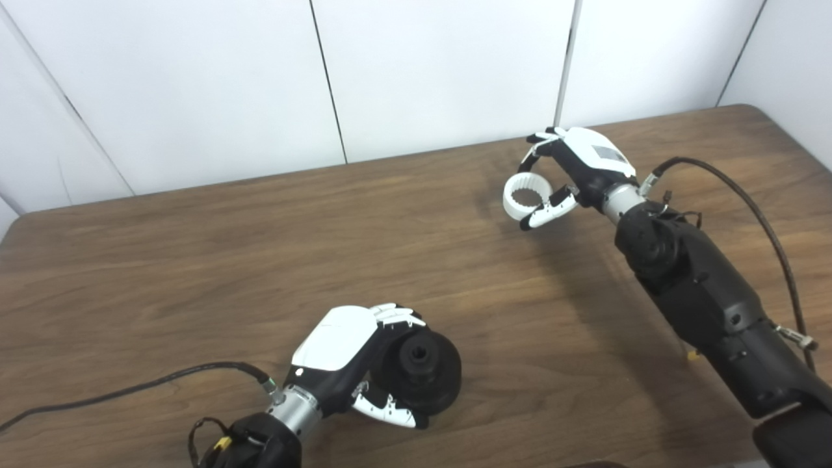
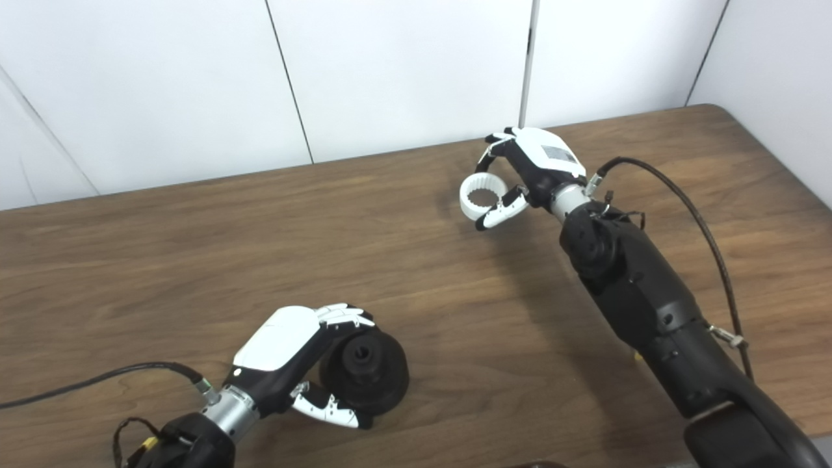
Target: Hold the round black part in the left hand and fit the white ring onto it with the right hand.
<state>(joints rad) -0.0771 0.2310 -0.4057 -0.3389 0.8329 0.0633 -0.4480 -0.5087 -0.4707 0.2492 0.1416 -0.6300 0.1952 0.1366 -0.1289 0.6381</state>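
- My left hand (image 1: 348, 357) is near the front edge of the table (image 1: 195, 260), left of the middle, with its white back turned up.
- It is grasping the round black part (image 1: 426, 370): my fingers (image 1: 396, 316) curl over the part's far rim, and my thumb (image 1: 387, 409) presses against its near rim, so the part sits between them.
- The round black part faces away from my palm toward the right, and its raised hub with a hole in the middle is in plain sight. Its lower rim seems to rest on the table, though I cannot tell for sure.
- My right hand (image 2: 530, 169) is toward the back edge of the table, right of the middle, well apart from my left hand.
- It is grasping the white ring (image 2: 482, 195): my upper fingers (image 2: 491, 153) touch the ring's far side, and my thumb (image 2: 500, 211) lies against its near side.
- The white ring juts out to the left of my right hand, its opening turned mostly upward, with small teeth showing around the inner wall.
- The ring appears to be above the table surface, with a faint shadow beneath it.
- A black cable (image 1: 747, 201) loops off my right wrist over the table, and another cable (image 1: 130, 387) trails from my left wrist toward the left edge.
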